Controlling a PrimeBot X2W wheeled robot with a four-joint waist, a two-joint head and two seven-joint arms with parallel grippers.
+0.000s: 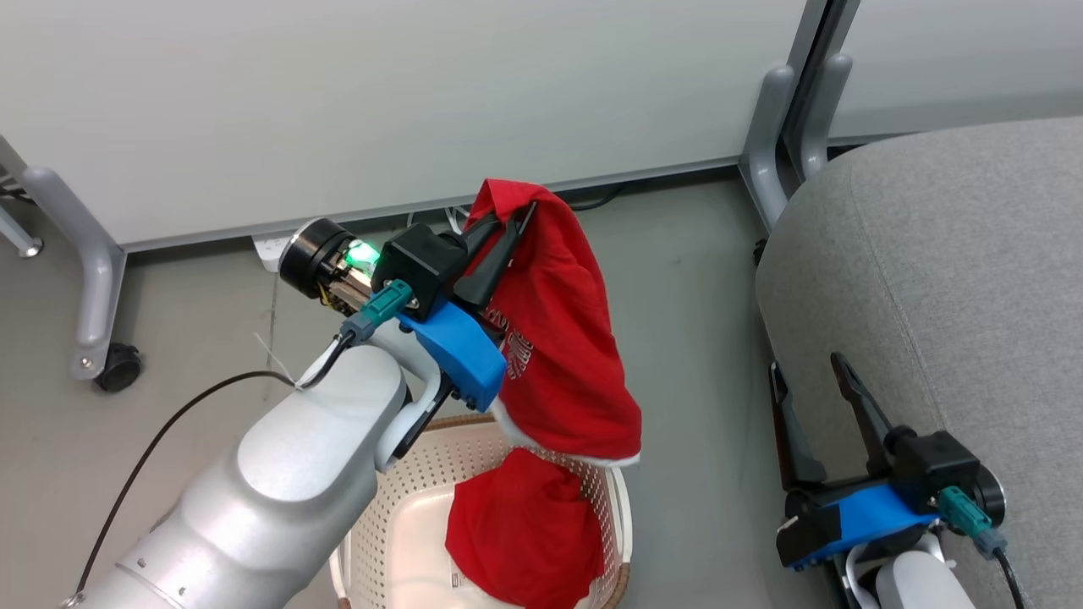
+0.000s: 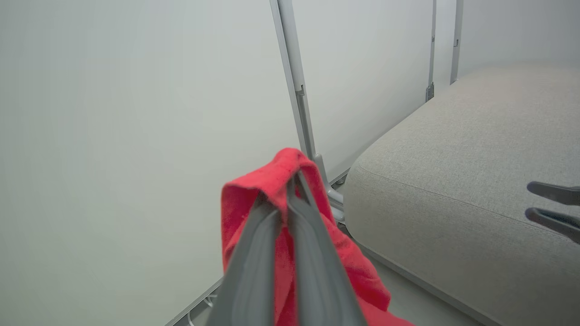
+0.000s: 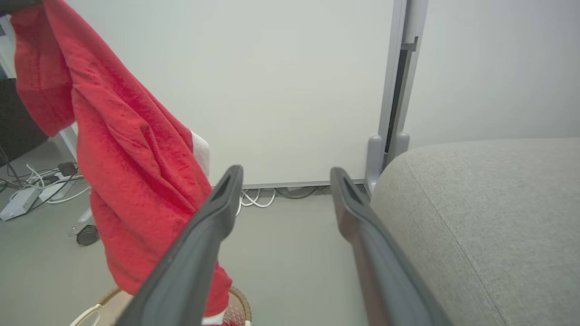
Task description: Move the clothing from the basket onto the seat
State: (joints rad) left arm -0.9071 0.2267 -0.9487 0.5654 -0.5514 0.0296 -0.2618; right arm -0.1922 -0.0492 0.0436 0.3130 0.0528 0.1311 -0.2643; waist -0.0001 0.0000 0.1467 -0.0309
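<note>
Grey floor (image 1: 702,279): basket (image 1: 406,474) holds red garment (image 1: 525,524); left gripper (image 1: 523,211) clamped on hanging garment (image 1: 567,355); right gripper (image 1: 805,365) jaws apart.

Nothing can be read: the one marking is a patch of white print (image 1: 514,348) on the hanging red garment (image 1: 567,338), partly hidden behind a blue mount (image 1: 461,351) and creased into the folds, too small and broken to make out as letters or numbers.
</note>
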